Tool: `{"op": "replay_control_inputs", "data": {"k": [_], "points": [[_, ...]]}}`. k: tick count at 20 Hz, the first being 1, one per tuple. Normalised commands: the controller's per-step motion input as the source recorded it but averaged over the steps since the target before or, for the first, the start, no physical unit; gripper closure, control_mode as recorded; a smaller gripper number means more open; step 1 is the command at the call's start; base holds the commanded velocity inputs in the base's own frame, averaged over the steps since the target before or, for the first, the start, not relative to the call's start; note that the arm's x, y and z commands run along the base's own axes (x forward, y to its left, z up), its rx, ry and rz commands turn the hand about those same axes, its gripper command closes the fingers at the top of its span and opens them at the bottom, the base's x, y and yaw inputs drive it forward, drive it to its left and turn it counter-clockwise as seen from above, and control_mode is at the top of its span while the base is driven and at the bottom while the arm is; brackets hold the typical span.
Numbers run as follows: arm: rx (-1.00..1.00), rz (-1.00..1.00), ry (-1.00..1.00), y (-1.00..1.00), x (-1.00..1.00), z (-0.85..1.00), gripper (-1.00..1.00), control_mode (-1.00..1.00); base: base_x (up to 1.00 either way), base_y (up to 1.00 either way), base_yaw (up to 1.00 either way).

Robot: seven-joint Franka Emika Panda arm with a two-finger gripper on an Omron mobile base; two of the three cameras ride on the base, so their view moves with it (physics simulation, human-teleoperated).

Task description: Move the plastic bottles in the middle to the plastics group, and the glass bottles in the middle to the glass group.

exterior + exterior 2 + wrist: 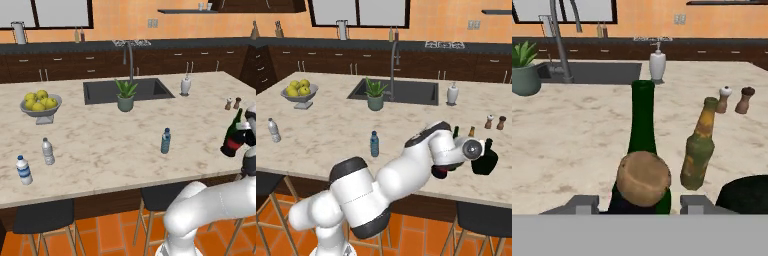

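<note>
My pincer (642, 202) stands partly open at the right end of the counter (100, 145), near its front edge. In the hand view its two fingers (587, 203) sit on either side of a round cork top, with a free gap on each side, but they hold the bottle below it.

I take this cork for the mouth of the black bottle (231, 142), but I cannot tell this for sure. In the left base view that bottle, with its red label, leans with the neck toward the pincer.

Just behind the cork the green bottle (643, 117) stands upright. The brown bottle (699, 150) is near it on the right, apart from it, and the shakers (724, 99) are farther back.

The blue bottle (165, 140) stands upright in the middle of the counter. The two clear bottles (23, 170) are at the left end, well apart from it.
</note>
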Motion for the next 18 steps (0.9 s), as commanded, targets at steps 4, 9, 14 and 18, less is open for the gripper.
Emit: {"op": "replay_control_inputs", "data": {"k": [4, 9, 14, 18], "points": [[-0.04, 0.00, 0.00, 0.54, -0.14, 0.07, -1.00, -1.00, 0.00, 0.00, 0.00], [-0.08, 0.00, 0.00, 0.54, -0.02, 0.36, -1.00, -1.00, 0.00, 0.00, 0.00], [-0.04, -0.01, 0.00, 0.47, -0.20, 0.58, -1.00, -1.00, 0.00, 0.00, 0.00], [-0.15, 0.00, 0.00, 0.49, -0.31, 0.64, -1.00, -1.00, 0.00, 0.00, 0.00]]}}
